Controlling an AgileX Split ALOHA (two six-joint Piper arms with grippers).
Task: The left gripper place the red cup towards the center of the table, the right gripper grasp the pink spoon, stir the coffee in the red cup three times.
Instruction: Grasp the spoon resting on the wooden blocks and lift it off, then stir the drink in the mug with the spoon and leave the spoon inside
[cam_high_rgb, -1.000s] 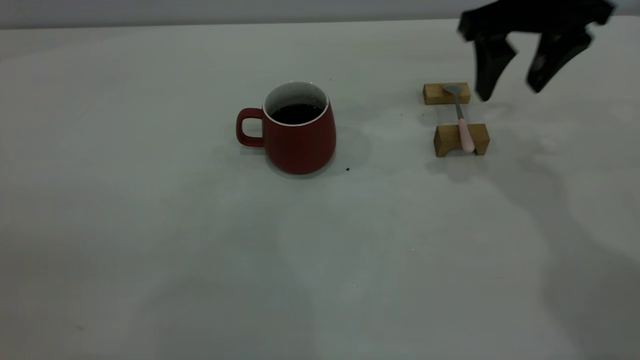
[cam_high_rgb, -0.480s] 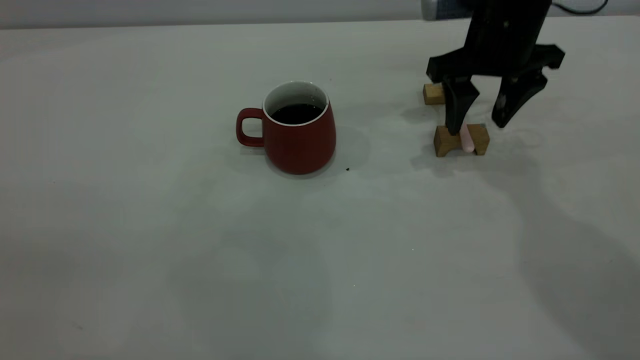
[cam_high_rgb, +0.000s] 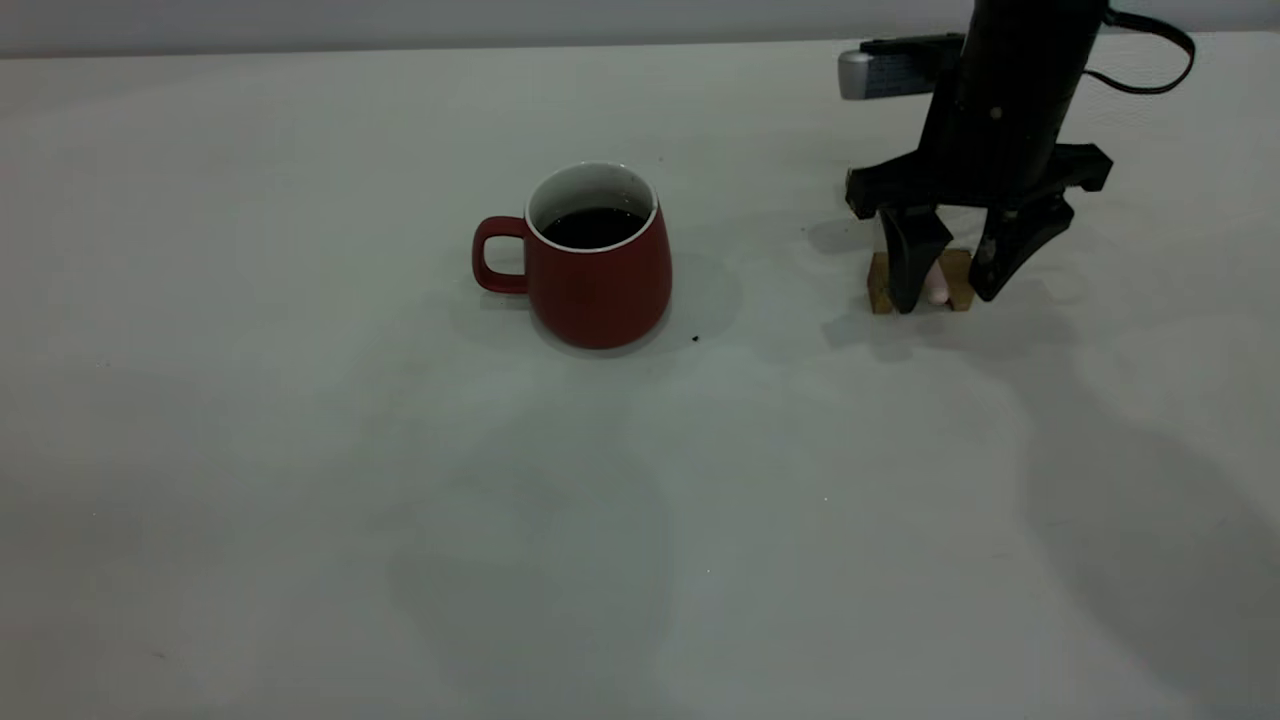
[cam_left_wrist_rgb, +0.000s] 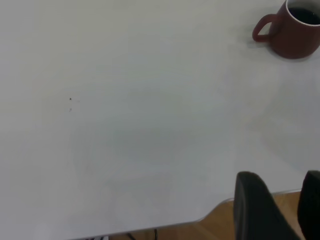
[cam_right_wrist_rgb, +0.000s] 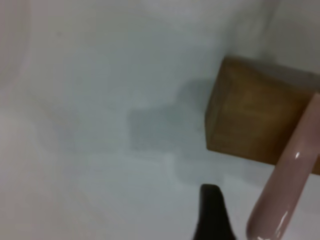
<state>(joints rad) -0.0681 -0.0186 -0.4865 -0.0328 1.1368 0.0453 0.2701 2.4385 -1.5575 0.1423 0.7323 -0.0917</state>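
Observation:
The red cup stands near the table's middle, handle to the left, with dark coffee inside; the left wrist view shows the red cup far off. My right gripper is open, fingertips down at the table. It straddles the pink spoon, whose handle end rests on a wooden block. In the right wrist view the pink spoon's handle lies beside one dark finger. The spoon's bowl is hidden behind the gripper. My left gripper hangs open past the table edge, far from the cup.
The wooden block under the handle sits right of the cup, about a cup's width of bare table between them. A tiny dark speck lies by the cup's base. The right arm's body and cable rise above the block.
My right gripper came down and leftward from above the far right, and its open fingers now stand either side of the spoon handle. The cup has not moved.

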